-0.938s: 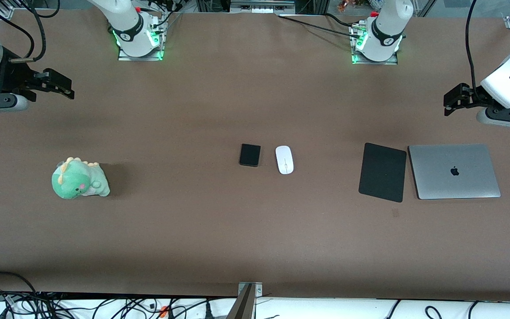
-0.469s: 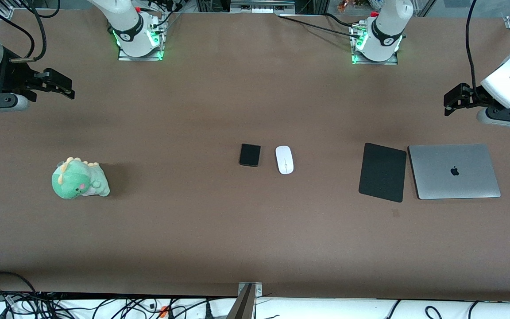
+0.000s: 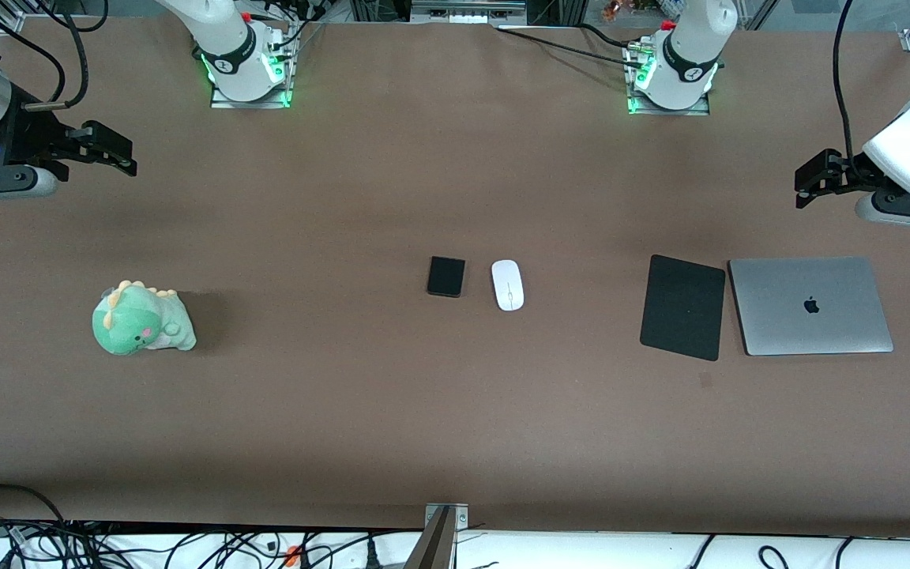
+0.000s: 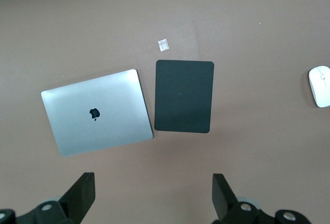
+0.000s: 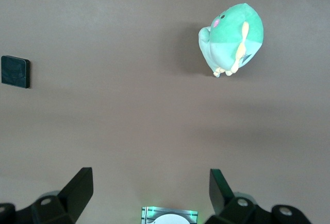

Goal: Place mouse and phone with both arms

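Observation:
The white mouse (image 3: 507, 284) and the black phone (image 3: 446, 276) lie side by side at the middle of the table, the phone toward the right arm's end. The mouse shows at the edge of the left wrist view (image 4: 320, 86), the phone in the right wrist view (image 5: 15, 71). My left gripper (image 3: 809, 177) is open and empty, up in the air at the left arm's end of the table. My right gripper (image 3: 111, 152) is open and empty, up in the air at the right arm's end.
A matte black mouse pad (image 3: 683, 307) and a closed silver laptop (image 3: 810, 305) lie side by side toward the left arm's end. A green plush dinosaur (image 3: 141, 319) sits toward the right arm's end. A small clear scrap (image 4: 163, 43) lies beside the pad.
Both grippers have stayed in place. The mouse, phone and other objects have not moved.

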Tool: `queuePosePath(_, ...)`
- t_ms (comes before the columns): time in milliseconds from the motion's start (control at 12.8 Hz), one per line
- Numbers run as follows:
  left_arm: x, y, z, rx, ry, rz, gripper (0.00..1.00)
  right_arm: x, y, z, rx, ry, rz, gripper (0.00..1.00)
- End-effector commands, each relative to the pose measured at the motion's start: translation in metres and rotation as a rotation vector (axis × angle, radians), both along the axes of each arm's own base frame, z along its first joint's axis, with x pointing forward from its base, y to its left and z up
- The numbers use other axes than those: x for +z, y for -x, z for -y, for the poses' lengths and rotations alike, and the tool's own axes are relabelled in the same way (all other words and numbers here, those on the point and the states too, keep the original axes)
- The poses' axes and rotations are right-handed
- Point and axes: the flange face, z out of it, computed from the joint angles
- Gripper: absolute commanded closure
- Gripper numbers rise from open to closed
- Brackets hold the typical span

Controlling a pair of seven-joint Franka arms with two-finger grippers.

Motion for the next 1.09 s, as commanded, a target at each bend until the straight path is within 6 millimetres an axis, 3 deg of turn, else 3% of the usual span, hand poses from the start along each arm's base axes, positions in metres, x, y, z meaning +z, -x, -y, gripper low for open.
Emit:
queuePosePath(0, 0.004, -0.004, 0.003, 0.008, 0.007, -0.006, 0.00, 0.011, 0.006, 0.005, 0.012, 0.008, 0.007, 0.00)
queuePosePath(312, -0.001, 0.000, 0.006, 0.003, 0.008, -0.049, 0.00, 0.013, 0.007, 0.005, 0.012, 0.006, 0.010, 0.00)
queuePosePath(547, -0.006, 0.000, 0.023, -0.027, 0.009, -0.060, 0.00, 0.013, 0.007, 0.005, 0.012, 0.006, 0.011, 0.00)
queuePosePath(781, -0.027, -0.007, 0.047, -0.050, 0.012, -0.095, 0.00, 0.013, 0.006, 0.005, 0.011, 0.005, 0.011, 0.00)
queuePosePath(1016, -0.062, -0.016, 0.097, -0.015, 0.091, -0.140, 0.00, 0.011, 0.004, 0.005, 0.011, 0.005, 0.013, 0.00)
